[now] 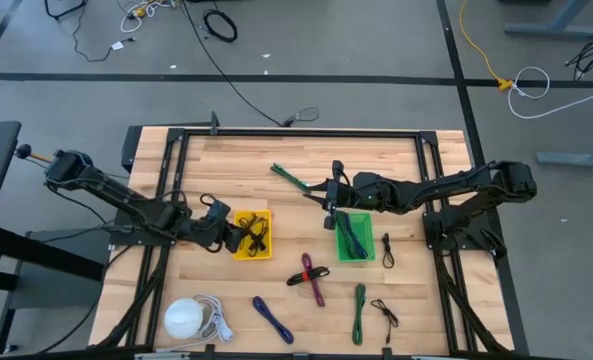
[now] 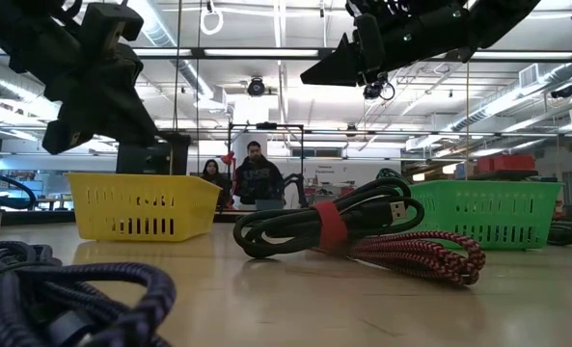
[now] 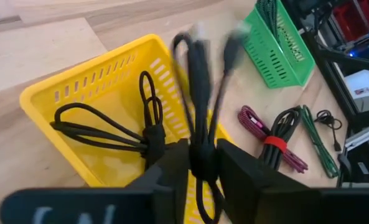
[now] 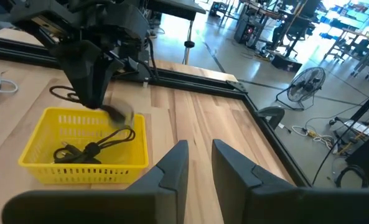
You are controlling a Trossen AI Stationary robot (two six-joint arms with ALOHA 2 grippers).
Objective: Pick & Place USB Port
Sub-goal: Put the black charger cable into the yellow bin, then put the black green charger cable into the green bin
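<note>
Fingers of the left gripper (image 3: 200, 171) clasp a bundled black USB cable (image 3: 200, 93) above the yellow basket (image 3: 78, 93), where another black cable (image 3: 103, 132) already lies. The right gripper (image 4: 200, 162) hovers over the counter (image 1: 306, 155) near the green basket (image 1: 354, 240), fingers slightly parted around nothing. A red-banded black cable (image 2: 343, 224) lies between the baskets.

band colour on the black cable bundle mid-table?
Red band around the black cable bundle; clearest in the low view.
</note>
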